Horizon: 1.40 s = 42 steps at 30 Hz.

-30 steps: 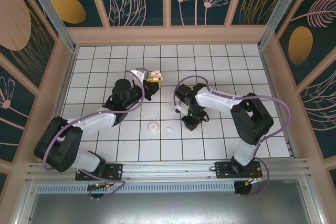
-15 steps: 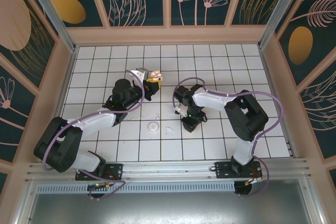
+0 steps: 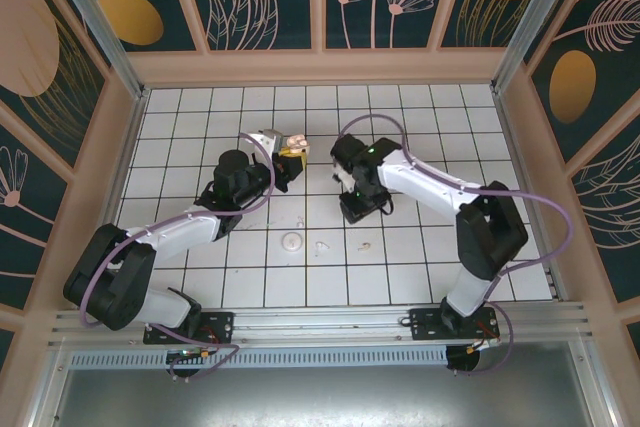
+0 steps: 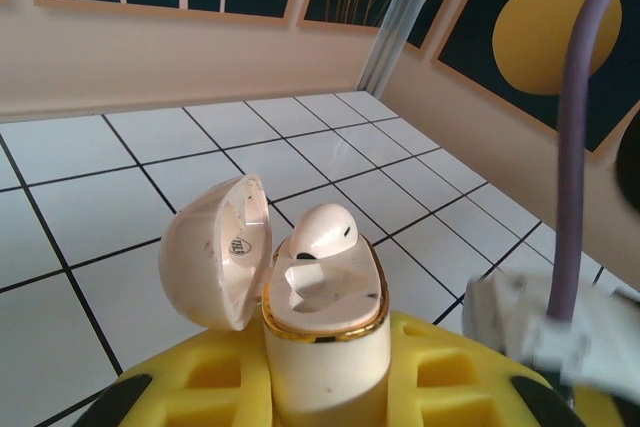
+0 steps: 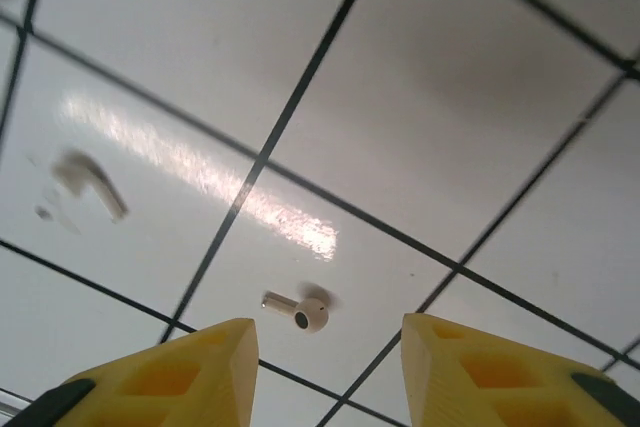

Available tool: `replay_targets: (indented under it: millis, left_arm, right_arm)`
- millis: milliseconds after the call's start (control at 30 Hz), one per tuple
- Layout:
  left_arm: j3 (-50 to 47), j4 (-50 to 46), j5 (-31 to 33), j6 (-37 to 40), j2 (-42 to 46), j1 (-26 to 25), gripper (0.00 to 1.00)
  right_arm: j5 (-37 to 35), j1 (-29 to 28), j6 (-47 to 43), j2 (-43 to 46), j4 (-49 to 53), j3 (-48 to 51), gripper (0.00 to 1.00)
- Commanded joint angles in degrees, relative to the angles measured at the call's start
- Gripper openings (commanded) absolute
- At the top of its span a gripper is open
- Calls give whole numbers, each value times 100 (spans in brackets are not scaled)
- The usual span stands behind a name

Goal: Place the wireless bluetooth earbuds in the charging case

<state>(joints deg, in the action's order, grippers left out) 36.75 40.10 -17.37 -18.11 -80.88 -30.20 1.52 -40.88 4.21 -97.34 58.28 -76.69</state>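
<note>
Your left gripper [image 4: 325,392] is closed on the charging case [image 4: 322,332] and holds it upright above the bench [image 5: 450,97], with the lid [image 4: 215,252] swung open to one side. Inside the charging case one earbud [image 4: 322,230] sits in the far socket. It looks a little high, so I think it is not fully pressed down. The socket beside it [image 4: 315,287] is empty.

The second earbud [image 5: 298,314] lies on the bench, well apart from the charging case and nearer to the arm bases. Your right gripper [image 5: 322,335] hangs just above this earbud with its fingers apart and nothing between them.

The step in hand, as I judge it, is to pick up this second earbud. Please bring the fingers down on both sides of the round head, not the thin stem, and close gently, because such a small smooth piece can slip or flip away. Keep the charging case steady, so that the empty socket is easy to reach.
</note>
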Motion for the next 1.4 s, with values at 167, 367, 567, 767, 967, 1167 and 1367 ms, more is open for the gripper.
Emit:
replay_targets:
  millis: [167,367,567,767,967,1167,1367]
  left_arm:
    - [182,110,-7,58,123,40,15]
    - [104,202,-91,-26,148,40,15]
    - [95,156,-114,-22,162,36,15]
    - [78,210,-129,-47,124,45,15]
    - [36,253,-87,-44,83,36,15]
    - [17,233,-100,-53,113,36,15]
    - [-28,249,-83,-48,147,40,15]
  right_arm:
    - [874,120,4337,1203,-309,891,40]
    - [1127,-186,6478,2364,-2085,2819,39]
    - [1052,-262,6769,2428,-2460,3430,39]
    - [940,-293,7035,2544,-2685,3674,39]
    - [949,-289,7081,2484,-2869,3786,44]
    - [963,-286,7085,2348,-3037,3810,45]
    - [976,-308,7068,2189,-3130,3785,45]
